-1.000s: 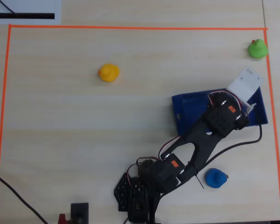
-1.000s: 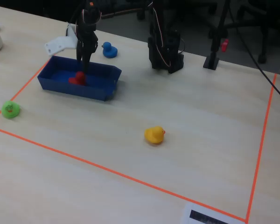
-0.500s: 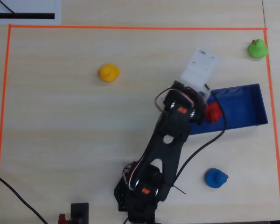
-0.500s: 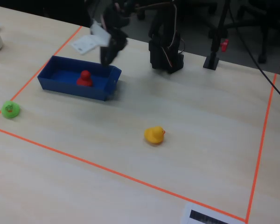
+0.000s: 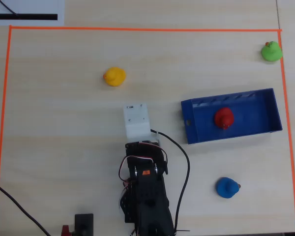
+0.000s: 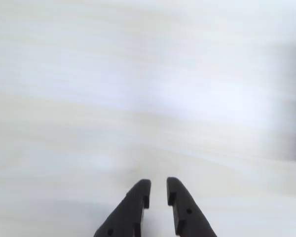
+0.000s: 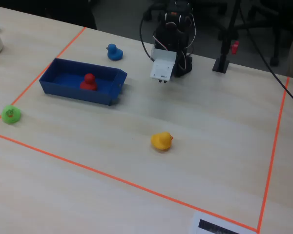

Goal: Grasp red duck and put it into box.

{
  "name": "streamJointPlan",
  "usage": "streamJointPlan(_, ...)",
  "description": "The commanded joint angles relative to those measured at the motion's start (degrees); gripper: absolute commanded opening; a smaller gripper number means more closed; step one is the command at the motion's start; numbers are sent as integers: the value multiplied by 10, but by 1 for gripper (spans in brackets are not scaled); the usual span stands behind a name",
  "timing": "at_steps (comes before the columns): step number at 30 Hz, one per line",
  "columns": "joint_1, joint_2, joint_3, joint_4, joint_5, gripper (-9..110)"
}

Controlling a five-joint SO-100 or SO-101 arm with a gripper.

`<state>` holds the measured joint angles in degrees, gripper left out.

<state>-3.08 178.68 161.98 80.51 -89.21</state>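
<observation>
Resting inside box point(image 5: 265, 110), near its middle on the floor: red duck point(image 5: 223, 118), upright, apart from all four walls; same placement confirmed in fixed view, red duck point(image 7: 88, 81) within box point(image 7: 100, 97). Box dark blue, rectangular, low-walled, ribbed along one long inner wall, lying at right of centre in overhead view on light wood-grain table point(image 5: 54, 128). Gripper point(image 6: 158, 191) empty, black jaws only slightly parted with a narrow gap between the tips, over bare table surface in wrist view; background there blurred. Arm folded back near its base at lower centre of overhead view, white wrist housing point(image 5: 136, 121) pointing toward table centre, well apart from box. Other items: yellow duck point(image 5: 114, 76) above arm in overhead view; blue duck point(image 5: 228, 188) below box, apart from it; green duck point(image 5: 271, 51) at upper right, touching orange tape border point(image 5: 5, 98). Black cables trailing beside arm base. White sheet with black bar point(image 5: 24, 12) outside tape at upper left.
</observation>
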Motion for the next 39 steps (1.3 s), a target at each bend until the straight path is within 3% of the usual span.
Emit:
streamJointPlan(1,-4,49,77,-18,-12,0)
streamJointPlan(10,39,110,161,-33,-15,0)
streamJointPlan(39,36,111,163,-35,-5,3)
